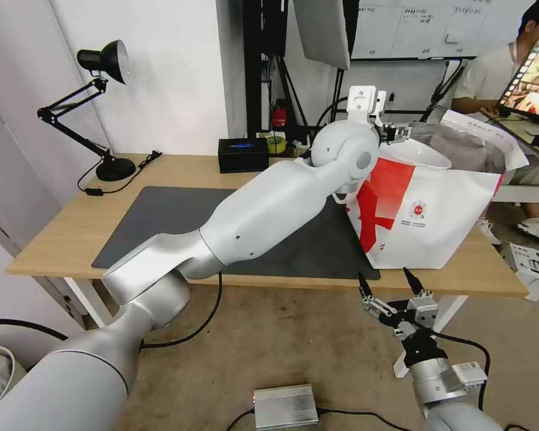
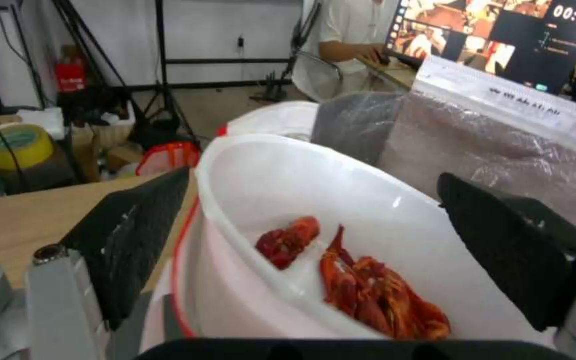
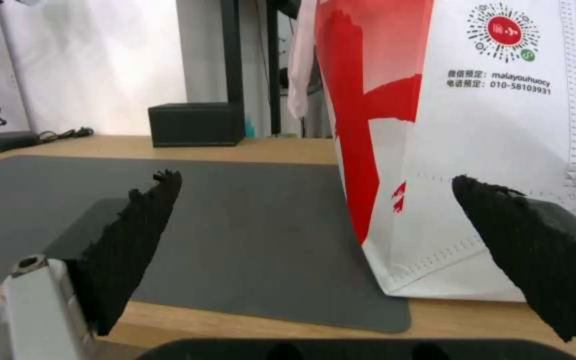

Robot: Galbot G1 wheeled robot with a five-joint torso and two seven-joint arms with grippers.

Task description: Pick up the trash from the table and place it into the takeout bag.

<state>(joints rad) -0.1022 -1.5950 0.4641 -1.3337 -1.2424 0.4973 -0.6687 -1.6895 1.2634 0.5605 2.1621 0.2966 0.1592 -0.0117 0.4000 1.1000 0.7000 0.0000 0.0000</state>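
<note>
My left gripper point(image 2: 315, 250) hangs over the mouth of the takeout bag point(image 1: 455, 203), fingers point(image 2: 135, 240) spread wide. The white bowl point(image 2: 288, 200) of red shells point(image 2: 375, 295) sits between and below them, tilted on the bag's rim; I cannot tell whether a pad touches it. Risk: the bowl may tip outward and spill shells onto the table point(image 1: 60, 233). My right gripper point(image 1: 390, 286) idles in front of the table's near edge, fingers apart, empty.
</note>
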